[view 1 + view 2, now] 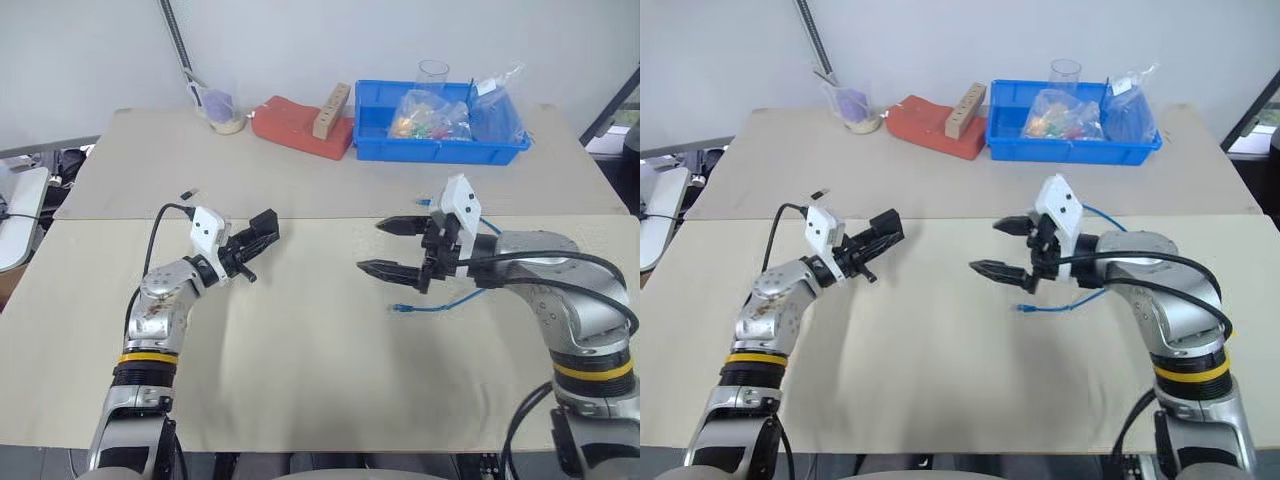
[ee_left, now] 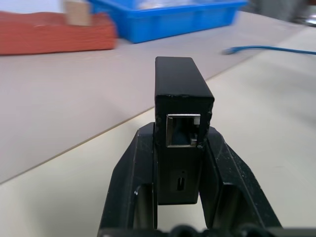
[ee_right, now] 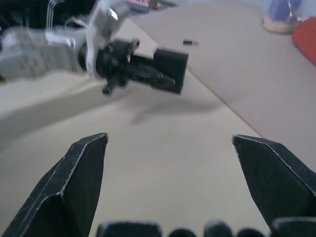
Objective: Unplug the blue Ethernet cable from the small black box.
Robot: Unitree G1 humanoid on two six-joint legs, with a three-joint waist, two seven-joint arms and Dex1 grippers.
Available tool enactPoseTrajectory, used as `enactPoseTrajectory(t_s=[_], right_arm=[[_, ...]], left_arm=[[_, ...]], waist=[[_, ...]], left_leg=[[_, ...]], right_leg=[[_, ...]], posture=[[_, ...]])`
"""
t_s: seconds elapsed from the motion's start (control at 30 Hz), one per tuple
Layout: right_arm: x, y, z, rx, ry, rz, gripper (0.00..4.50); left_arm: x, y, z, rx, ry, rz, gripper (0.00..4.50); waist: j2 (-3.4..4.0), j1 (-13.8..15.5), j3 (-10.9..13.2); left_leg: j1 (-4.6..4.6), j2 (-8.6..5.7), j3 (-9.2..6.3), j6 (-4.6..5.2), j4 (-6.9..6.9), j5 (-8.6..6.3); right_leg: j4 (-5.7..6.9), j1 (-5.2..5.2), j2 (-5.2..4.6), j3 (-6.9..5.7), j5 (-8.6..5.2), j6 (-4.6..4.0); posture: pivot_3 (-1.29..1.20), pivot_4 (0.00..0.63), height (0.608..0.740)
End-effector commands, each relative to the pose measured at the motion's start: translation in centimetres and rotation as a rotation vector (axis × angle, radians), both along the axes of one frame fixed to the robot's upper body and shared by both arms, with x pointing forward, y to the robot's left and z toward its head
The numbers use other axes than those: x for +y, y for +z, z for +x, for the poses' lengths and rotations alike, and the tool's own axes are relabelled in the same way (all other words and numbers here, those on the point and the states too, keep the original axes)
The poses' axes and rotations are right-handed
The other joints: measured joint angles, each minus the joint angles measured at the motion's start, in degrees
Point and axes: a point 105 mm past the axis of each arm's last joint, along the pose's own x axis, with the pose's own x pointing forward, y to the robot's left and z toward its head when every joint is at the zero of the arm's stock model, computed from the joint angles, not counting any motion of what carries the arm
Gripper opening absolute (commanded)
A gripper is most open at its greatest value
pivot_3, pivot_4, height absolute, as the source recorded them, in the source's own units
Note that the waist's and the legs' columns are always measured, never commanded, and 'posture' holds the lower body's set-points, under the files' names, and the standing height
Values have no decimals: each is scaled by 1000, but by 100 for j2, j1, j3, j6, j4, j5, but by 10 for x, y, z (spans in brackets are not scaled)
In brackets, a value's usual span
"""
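So the left tool [image 1: 262, 231] is clamped on the small black box [image 2: 181, 111], fingers [image 2: 129, 182] pressed against both of its sides, held up off the bench [image 1: 300, 340]. In the left wrist view the box's port faces back toward the camera and there's no plug in it, so the cable is already out.

The right tool [image 1: 385, 247] is spread wide with nothing between its fingers [image 3: 74, 182]; it points toward the left tool, with a clear gap of bare bench between the two. From the right wrist view the box in the other tool sits ahead, between the spread fingers.

The blue Ethernet cable [image 1: 440, 303] lies loose on the bench just beside and partly under the right tool, one plug end near its lower finger, the rest running back behind the wrist.

Way out past both tools, at the far edge of the bench: a blue plastic bin [image 1: 440, 145] with bagged stuff inside, a red block [image 1: 295, 128] with a wooden piece [image 1: 331, 110] on it, and a small cup [image 1: 222, 110]. A tiny black object [image 1: 189, 193] sits beyond the left tool.
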Motion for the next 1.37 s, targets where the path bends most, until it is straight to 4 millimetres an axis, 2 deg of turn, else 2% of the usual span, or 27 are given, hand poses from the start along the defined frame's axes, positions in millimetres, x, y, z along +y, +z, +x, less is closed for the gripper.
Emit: enactPoseTrajectory(t_s=[0.03, 0.3, 0.37, 0.43, 0.57, 0.63, 0.73, 0.83, 0.9, 1.07, 1.2, 1.37], right_arm=[[-2, 1, -1, -45, -67, 1, 4471], [-9, 1, 3, -57, -120, 6, 4471], [-10, 2, 4, -56, -130, 8, 4500], [-11, 2, 4, -58, -134, 4, 4500], [-14, 3, 6, -59, -144, 0, 4500], [-17, 2, 6, -55, -146, -9, 4500], [-27, -3, 4, -39, -142, -48, 4500], [-40, -7, 2, -29, -141, -77, 4500], [-55, -11, 0, -24, -149, -103, 4500], [-77, -15, -5, -13, -156, -133, 4500], [-83, -21, -7, -2, -161, -137, 4500], [-82, -26, -2, -7, -170, -131, 4500]], left_arm=[[1, -11, 5, -46, 75, 9, 582], [-2, -27, 14, -30, 106, -14, 582], [-2, -31, 15, -16, 104, -25, 1652], [-3, -33, 15, -10, 94, -31, 2440], [-1, -34, 9, -10, 82, -34, 4440], [2, -33, 5, -10, 78, -33, 4440], [14, -26, -11, -1, 57, -1, 4440], [25, -10, -36, 16, 3, 46, 4440], [41, 10, -56, 45, -31, 117, 4440], [54, 44, -89, 115, -94, 230, 4440], [50, 59, -94, 93, -112, 324, 4440], [49, 57, -90, 87, -105, 347, 4440]], waist=[[0, 38, 0], [0, 10, 0], [0, -10, 0], [1, -21, -1], [1, -49, -1], [2, -58, -1], [2, -95, -1], [2, -148, -1], [1, -151, 1], [6, -111, 3], [7, -76, 4], [6, -75, 4]], left_leg=[[-3, -2, 1, 0, 2, 0], [-4, -7, 2, 0, 3, 1], [-4, -7, 1, 0, 3, 1], [-2, -8, 1, 1, 3, 1], [0, -7, 1, 1, 3, 1], [0, -7, 1, 1, 2, 1], [0, -5, 1, 2, 0, 1], [2, 8, 0, 2, -8, 0], [6, 11, -2, 2, -10, 0], [8, 13, -9, 2, -12, 0], [12, 8, 0, 2, -13, 0], [12, 11, 3, 2, -13, 0]], right_leg=[[-1, 0, -1, -1, 0, 0], [8, -6, 1, -1, 0, 0], [8, -5, 1, -1, 0, 0], [8, -4, 1, -1, 0, 0], [9, -2, 1, -1, 0, 0], [9, -2, 1, -1, 0, 0], [7, -2, 2, 1, 0, 0], [5, -4, 13, 6, 0, 0], [8, -4, 14, 5, 0, 0], [2, 2, 14, 4, -1, 0], [-5, 7, 10, 8, -1, 1], [-5, 6, 13, 8, -1, 1]], posture=[[0, 150, 740], [0, 150, 740], [0, 150, 740], [0, 150, 740], [0, 150, 740], [0, 150, 740], [0, 150, 740], [0, 150, 740], [0, 150, 740], [0, 150, 740], [0, 150, 740], [0, 150, 740]])
